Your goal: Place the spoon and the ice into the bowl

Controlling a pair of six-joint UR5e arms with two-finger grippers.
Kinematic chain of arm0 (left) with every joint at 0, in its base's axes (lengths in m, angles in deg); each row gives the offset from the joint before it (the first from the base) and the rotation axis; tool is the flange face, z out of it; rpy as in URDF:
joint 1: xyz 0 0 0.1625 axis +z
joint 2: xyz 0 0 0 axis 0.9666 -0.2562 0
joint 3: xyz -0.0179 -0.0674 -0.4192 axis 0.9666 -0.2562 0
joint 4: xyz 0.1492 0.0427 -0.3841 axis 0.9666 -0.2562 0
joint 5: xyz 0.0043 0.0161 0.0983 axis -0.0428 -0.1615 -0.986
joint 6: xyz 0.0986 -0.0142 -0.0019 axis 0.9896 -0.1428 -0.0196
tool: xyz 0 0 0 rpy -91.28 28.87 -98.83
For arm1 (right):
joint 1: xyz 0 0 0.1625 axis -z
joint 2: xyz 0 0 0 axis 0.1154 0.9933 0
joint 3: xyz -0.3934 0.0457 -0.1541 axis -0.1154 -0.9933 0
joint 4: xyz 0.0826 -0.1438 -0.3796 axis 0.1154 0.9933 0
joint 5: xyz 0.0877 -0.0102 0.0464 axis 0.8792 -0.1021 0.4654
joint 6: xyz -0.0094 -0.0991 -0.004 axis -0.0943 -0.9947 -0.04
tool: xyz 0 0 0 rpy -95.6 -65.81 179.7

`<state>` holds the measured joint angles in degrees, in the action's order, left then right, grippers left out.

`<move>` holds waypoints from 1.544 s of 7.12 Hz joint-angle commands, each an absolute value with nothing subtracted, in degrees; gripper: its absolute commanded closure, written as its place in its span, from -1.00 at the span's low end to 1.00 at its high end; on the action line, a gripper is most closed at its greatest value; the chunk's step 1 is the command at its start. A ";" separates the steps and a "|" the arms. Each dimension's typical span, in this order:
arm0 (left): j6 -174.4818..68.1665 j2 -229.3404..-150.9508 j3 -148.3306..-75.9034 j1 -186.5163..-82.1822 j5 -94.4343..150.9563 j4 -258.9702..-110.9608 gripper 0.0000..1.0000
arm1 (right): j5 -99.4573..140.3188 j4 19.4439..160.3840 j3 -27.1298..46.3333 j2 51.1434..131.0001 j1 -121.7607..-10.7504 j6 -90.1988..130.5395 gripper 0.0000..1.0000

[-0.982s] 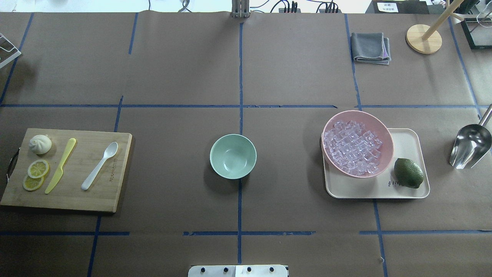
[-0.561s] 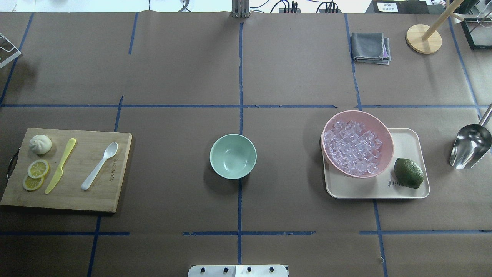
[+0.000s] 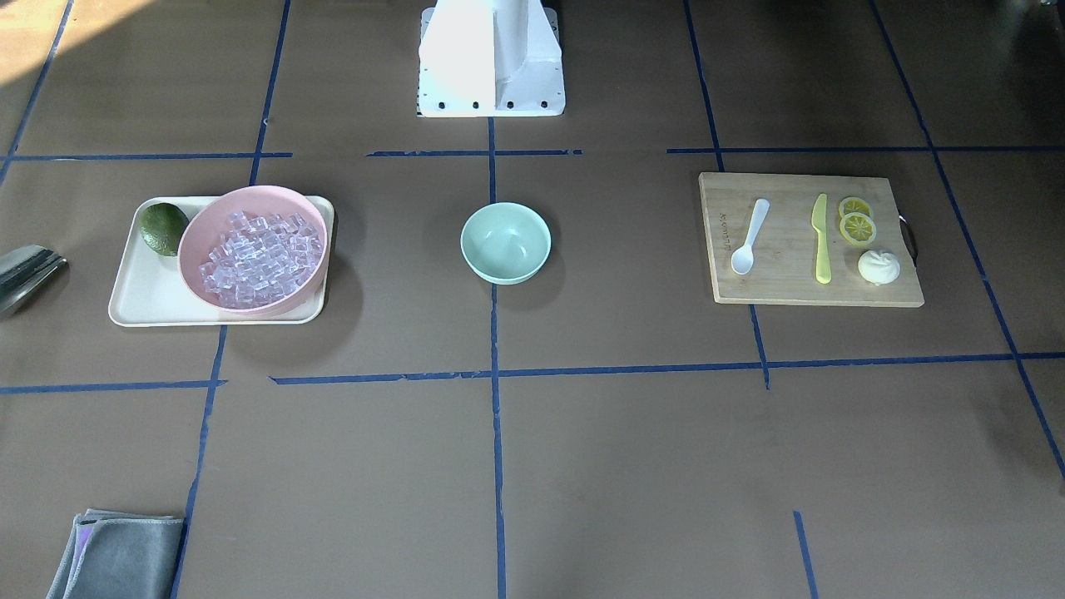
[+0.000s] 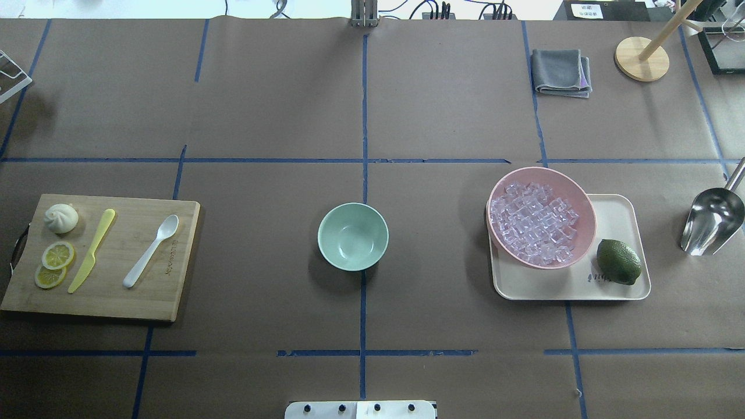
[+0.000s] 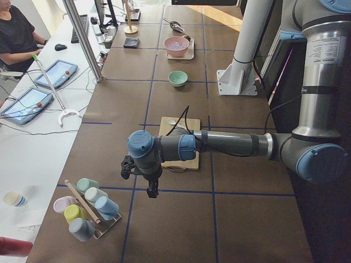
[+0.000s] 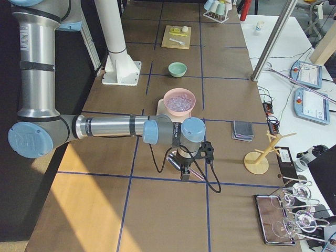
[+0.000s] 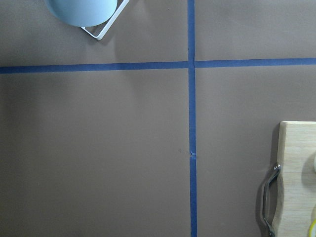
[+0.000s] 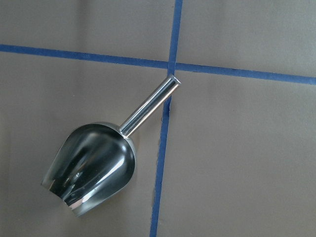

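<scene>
Table (image 4: 268, 105) covered in brown paper, gridded with blue tape (image 4: 363, 116). Wooden cutting board (image 4: 145, 291) lies flat on the robot's left side. Small mint-green bowl (image 4: 353, 236) stands upright at centre, on the middle tape line. Cream tray (image 4: 620, 212) sits on the robot's right side, well apart from the bowl. Metal scoop (image 4: 711, 221) lies near the tray toward the right end, handle pointing away from the robot. Folded grey cloth (image 4: 560, 71) is on the far side, with a round wooden stand (image 4: 641, 59) near it. Rack of cups (image 5: 88, 207) at the left end. White base plate (image 3: 491, 91) at the robot's edge.

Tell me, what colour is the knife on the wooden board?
Yellow-green; the knife shows best in the overhead view.
</scene>
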<state>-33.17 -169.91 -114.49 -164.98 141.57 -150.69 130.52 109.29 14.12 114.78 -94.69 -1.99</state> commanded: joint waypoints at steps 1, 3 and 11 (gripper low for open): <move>-33.15 -169.94 -114.84 -164.98 141.64 -150.69 -1.00 | 132.66 109.23 14.25 114.69 -94.52 -1.78 -0.99; -33.33 -169.94 -115.19 -164.63 141.73 -154.18 -1.00 | 132.76 109.23 15.13 114.17 -93.55 -1.52 -0.99; -54.07 -171.95 -123.89 -131.10 136.07 -179.92 -0.95 | 132.85 105.63 15.57 114.69 -93.20 -1.69 -0.99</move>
<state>-53.08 -171.40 -123.69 -136.61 140.96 -175.60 132.84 105.77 15.54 114.67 -93.22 -1.66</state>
